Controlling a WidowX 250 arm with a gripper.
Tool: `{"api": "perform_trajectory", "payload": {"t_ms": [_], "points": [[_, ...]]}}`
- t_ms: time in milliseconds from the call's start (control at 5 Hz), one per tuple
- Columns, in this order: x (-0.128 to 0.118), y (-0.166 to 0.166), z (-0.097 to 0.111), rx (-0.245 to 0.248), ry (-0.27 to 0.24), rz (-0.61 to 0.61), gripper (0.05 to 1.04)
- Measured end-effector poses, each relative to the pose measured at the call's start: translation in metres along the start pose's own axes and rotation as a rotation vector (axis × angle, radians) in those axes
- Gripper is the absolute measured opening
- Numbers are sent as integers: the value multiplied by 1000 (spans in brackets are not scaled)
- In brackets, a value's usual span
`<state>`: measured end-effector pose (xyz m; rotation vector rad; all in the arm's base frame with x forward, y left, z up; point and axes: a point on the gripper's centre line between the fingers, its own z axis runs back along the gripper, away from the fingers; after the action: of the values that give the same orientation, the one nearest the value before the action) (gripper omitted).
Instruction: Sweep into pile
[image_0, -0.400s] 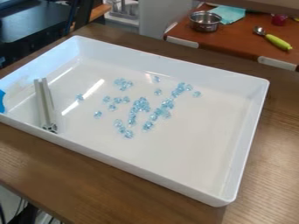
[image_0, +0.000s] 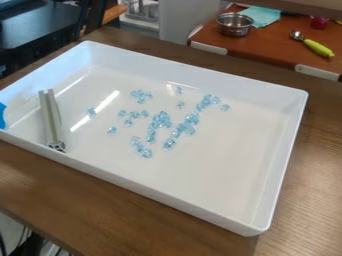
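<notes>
White tray (image_0: 214, 165) on the surface (image_0: 133, 215), its raised walls presumably confining the scattered blue beads (image_0: 161, 119) for sweeping; whether the jaws are spread, I cannot tell.

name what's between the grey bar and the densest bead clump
In the camera view, stray blue beads and a loose bead group lie there on the tray.
</notes>
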<state>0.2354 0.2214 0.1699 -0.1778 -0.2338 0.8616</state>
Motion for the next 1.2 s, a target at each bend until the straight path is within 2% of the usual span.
{"api": "perform_trajectory", "payload": {"t_ms": [200,400,600,800,1000,1200], "points": [[-10,-11,-29,2,6,7,999],[-15,-22,-45,13,-14,0,999],[-30,-31,-68,59,-3,-22,999],[-40,-40,-72,83,-20,-42,999],[-54,-45,-86,112,-8,-67,999],[-60,-47,-93,132,-18,-77,952]]}}
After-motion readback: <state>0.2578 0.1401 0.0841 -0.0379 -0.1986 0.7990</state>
